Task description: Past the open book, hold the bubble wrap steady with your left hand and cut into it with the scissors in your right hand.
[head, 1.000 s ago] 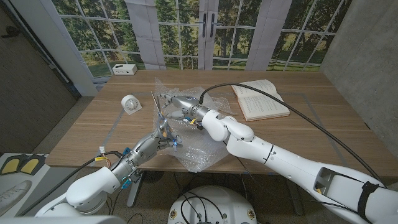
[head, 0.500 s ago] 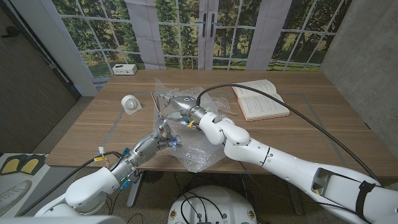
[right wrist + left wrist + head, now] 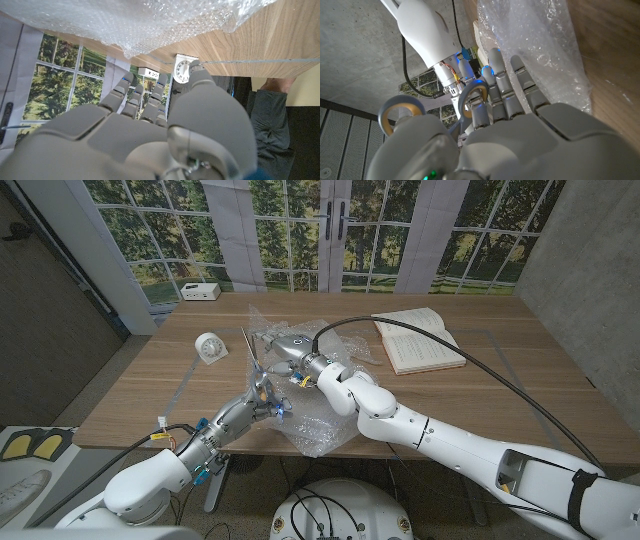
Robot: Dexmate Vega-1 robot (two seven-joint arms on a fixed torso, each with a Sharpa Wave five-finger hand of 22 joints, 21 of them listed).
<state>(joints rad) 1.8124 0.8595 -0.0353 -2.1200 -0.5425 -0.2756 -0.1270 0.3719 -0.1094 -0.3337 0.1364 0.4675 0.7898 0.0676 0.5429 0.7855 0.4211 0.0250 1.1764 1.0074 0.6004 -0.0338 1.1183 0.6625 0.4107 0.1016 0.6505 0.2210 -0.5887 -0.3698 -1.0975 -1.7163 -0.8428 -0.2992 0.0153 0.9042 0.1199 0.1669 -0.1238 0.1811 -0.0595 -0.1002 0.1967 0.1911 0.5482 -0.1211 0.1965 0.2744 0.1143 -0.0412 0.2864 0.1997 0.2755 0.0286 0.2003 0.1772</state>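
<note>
Clutching one scissors (image 3: 252, 355) is the left robot hand (image 3: 258, 398); right robot hand (image 3: 285, 345): cannot tell.

Wooden table (image 3: 520, 395) with a light grain, and thin pale lines marked on its top. Behind it there's a wall of big windows (image 3: 280, 225) with white frames and a double door (image 3: 335, 230) with dark handles, all looking out on trees and sunlit grass. Grey concrete wall (image 3: 585, 260) on one side, a darker grey panel (image 3: 45, 300) on the other. Floor under the table edge looks grey. Soft, even daylight over everything.
</note>
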